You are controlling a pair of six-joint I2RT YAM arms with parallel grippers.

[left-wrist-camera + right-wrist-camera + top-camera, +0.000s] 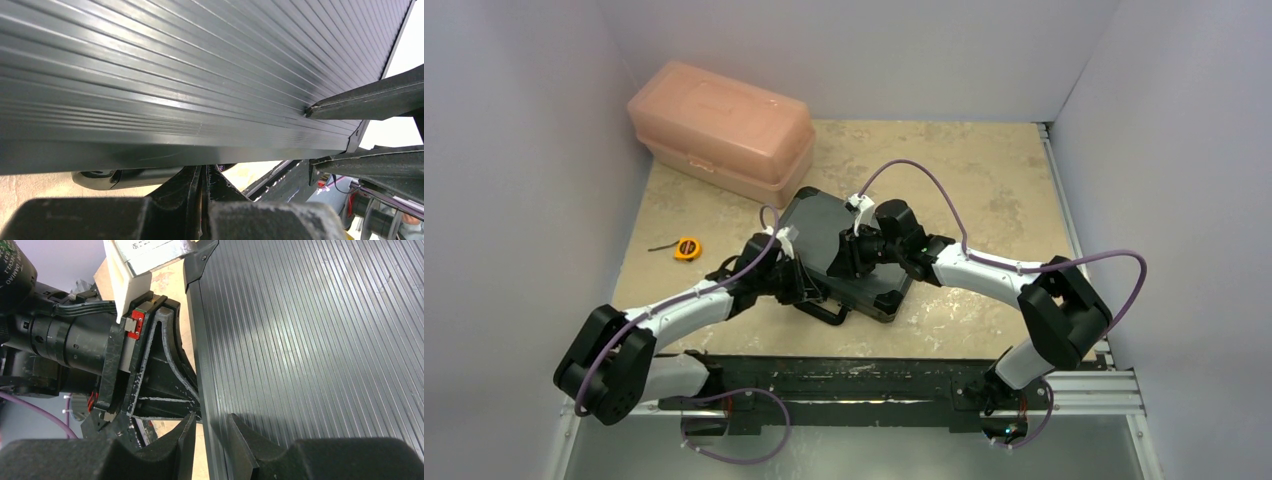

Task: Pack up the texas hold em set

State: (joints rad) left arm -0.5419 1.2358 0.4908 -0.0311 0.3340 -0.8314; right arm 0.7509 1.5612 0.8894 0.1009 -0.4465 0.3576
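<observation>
The small black briefcase [824,225] lies mid-table, its ribbed lid down or nearly so and its handle [829,312] toward me. My left gripper [796,278] is at the case's near left edge. In the left wrist view its fingers [197,185] are pressed together just under the lid's rim [200,150], with the handle [125,177] beyond. My right gripper [844,258] is over the lid. In the right wrist view it [210,422] straddles the edge of the lid [310,340], jaws narrow around it. Chips, decks and discs are hidden.
A large pink plastic box [721,125] stands at the back left corner. A small yellow tape measure [687,248] lies left of the case. White walls close in the table on the left, back and right.
</observation>
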